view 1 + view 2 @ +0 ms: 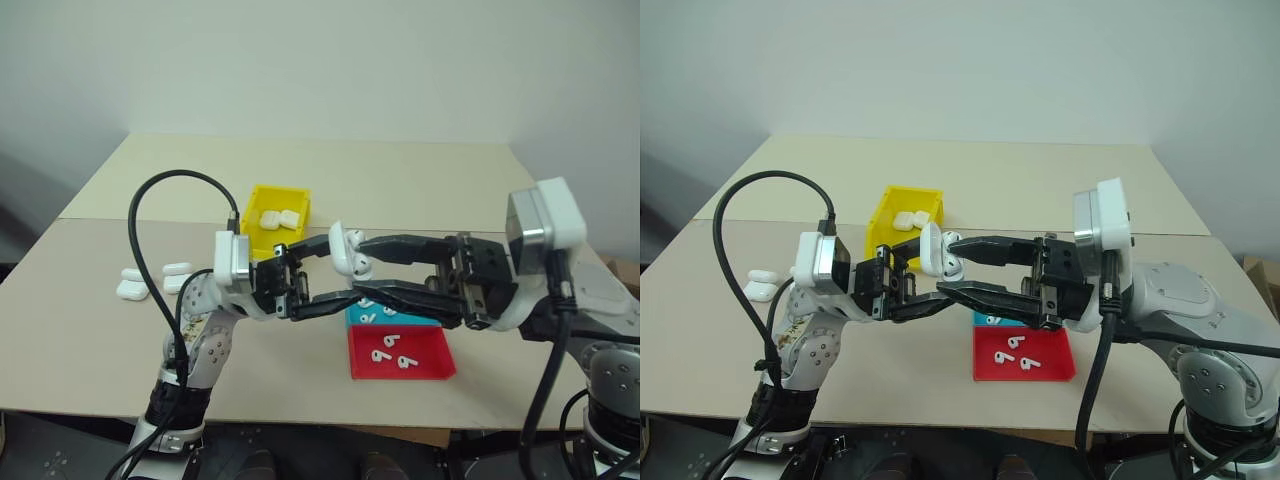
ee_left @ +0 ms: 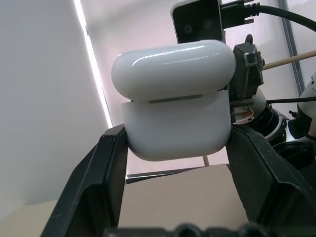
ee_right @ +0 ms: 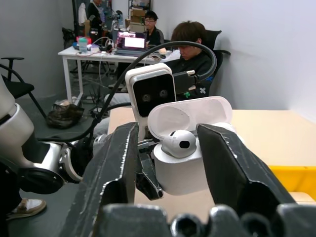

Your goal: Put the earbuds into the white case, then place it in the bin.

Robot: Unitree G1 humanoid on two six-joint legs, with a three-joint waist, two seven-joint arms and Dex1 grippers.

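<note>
Above the middle of the table my left gripper (image 1: 338, 268) is shut on the white case (image 1: 343, 245), holding it by its sides (image 2: 175, 118) with the lid flipped open. Two of the earbuds (image 3: 178, 142) sit in the case's mouth (image 3: 182, 173), heads up. My right gripper (image 1: 360, 267) reaches in from the right, open, its two fingers straddling the case and touching neither the earbuds nor the lid (image 3: 190, 116). The yellow bin (image 1: 258, 200) stands just behind my left gripper, with white cases lying in it.
A red tray (image 1: 430, 370) with loose earbuds (image 1: 385, 355) lies under my right gripper, a blue tray (image 1: 352, 318) with more earbuds right behind it. Spare white cases (image 1: 130, 285) lie at the table's left. People (image 3: 190, 37) sit at a desk in the background.
</note>
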